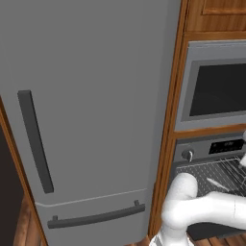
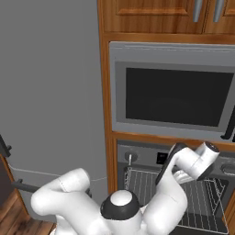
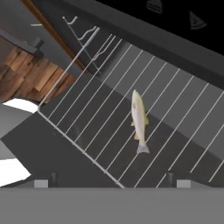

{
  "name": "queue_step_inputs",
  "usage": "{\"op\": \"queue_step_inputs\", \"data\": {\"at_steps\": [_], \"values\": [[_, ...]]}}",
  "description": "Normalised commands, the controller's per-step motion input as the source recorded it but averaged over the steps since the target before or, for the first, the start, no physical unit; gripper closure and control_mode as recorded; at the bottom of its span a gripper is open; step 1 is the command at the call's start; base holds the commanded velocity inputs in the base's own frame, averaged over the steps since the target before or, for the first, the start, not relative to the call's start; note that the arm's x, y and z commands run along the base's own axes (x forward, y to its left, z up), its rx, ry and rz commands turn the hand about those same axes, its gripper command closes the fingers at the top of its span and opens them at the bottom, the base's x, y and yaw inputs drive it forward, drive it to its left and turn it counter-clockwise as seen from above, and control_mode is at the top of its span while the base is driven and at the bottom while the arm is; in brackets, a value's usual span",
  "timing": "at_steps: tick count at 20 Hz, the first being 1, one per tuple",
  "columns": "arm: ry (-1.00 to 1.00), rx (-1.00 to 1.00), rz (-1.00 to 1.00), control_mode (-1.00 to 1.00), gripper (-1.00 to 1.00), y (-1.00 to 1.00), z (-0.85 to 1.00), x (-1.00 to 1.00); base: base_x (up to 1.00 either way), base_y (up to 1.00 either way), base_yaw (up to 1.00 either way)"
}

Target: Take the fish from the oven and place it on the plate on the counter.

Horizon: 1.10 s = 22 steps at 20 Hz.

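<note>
Here the gripper (image 3: pixel 109 183) shows as two small dark finger tips at the bottom of the hand view, standing far apart with nothing between them, so the jaws are spread and hold nothing. Just beyond them lies the wire rack (image 3: pixel 109 109), its thin pale bars running across the view on a slant, with a raised wire edge along one side. The fish (image 3: pixel 139 120) lies flat on that rack, slender and silvery with a yellowish tinge, its tail toward the finger tips and its head pointing away; it is apart from both tips.

In the left base view the white arm (image 1: pixel 202 209) reaches from the lower right toward the oven (image 1: pixel 211 158), whose door is down and whose rack is bare to the camera, the fish a small pale sliver on the bars (image 1: pixel 215 183). A round knob (image 1: pixel 187 154) and a dark display (image 1: pixel 226 145) sit on the oven's steel front.

In the right base view the arm bends over the open oven, the hand hanging above the rack. Above the oven is the grey microwave (image 2: pixel 174 94) with its dark window, set in wooden cabinetry (image 2: pixel 151 16). To the left stands the big grey fridge (image 1: pixel 86 110) with dark handles.
</note>
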Motion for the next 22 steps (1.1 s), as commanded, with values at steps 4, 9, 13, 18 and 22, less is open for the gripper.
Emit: {"op": "queue_step_inputs", "data": {"at_steps": [4, 9, 13, 18, 22], "values": [[0.00, -0.06, -0.15, -1.00, -1.00, 0.37, -0.25, -0.01, 0.00, 0.00, 0.00], [0.03, -0.02, -0.10, -1.00, -1.00, 0.07, -0.27, 0.00, 0.00, 0.00, 0.00], [0.03, -0.01, -0.01, -1.00, -1.00, 0.04, -0.40, 0.00, 0.00, 0.00, 0.00], [0.04, -0.02, 0.00, -1.00, -1.00, 0.10, -0.24, 0.01, 0.00, 0.00, 0.00], [0.17, 0.00, 0.00, -1.00, -1.00, 0.00, -0.12, 0.11, 0.00, 0.00, 0.00]]}}
